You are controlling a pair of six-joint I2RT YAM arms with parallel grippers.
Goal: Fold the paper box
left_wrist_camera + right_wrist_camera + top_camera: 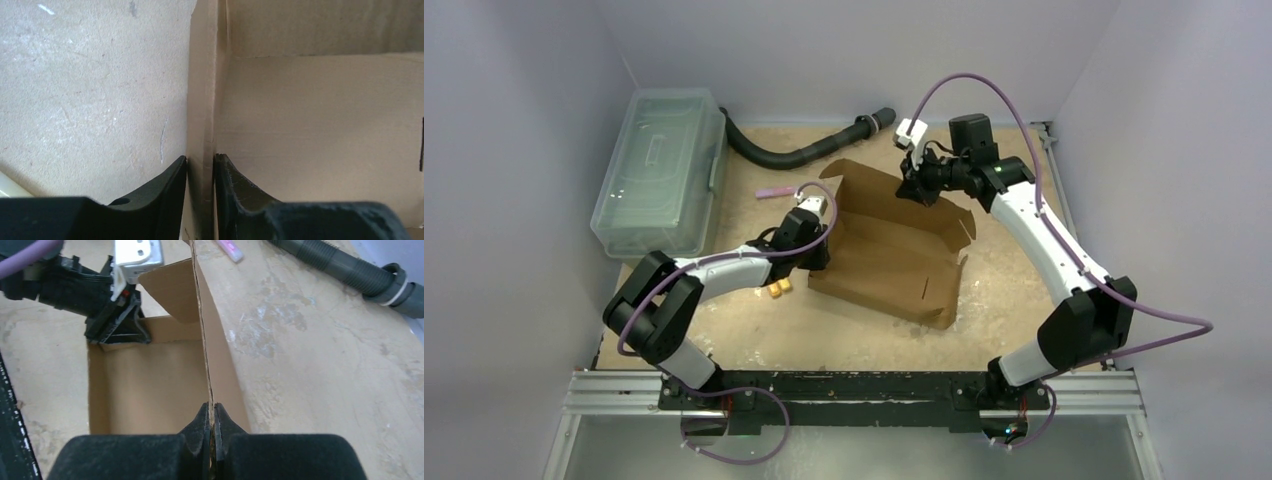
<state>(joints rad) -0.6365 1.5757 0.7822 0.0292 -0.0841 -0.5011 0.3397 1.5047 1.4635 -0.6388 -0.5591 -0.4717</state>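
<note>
Brown corrugated paper box (889,255) sits open-topped (walls partly raised).

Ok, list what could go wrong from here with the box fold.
The right gripper pinches only the thin free edge of a paper box wall; a pull could tear it or let it slip. The left gripper straddles the doubled side wall, and a firm clamp isn't evident, so that fold might spring open.

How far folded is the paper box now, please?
The paper box is partly folded: walls stand up around its base, but the top is open, no lid over it.
</note>
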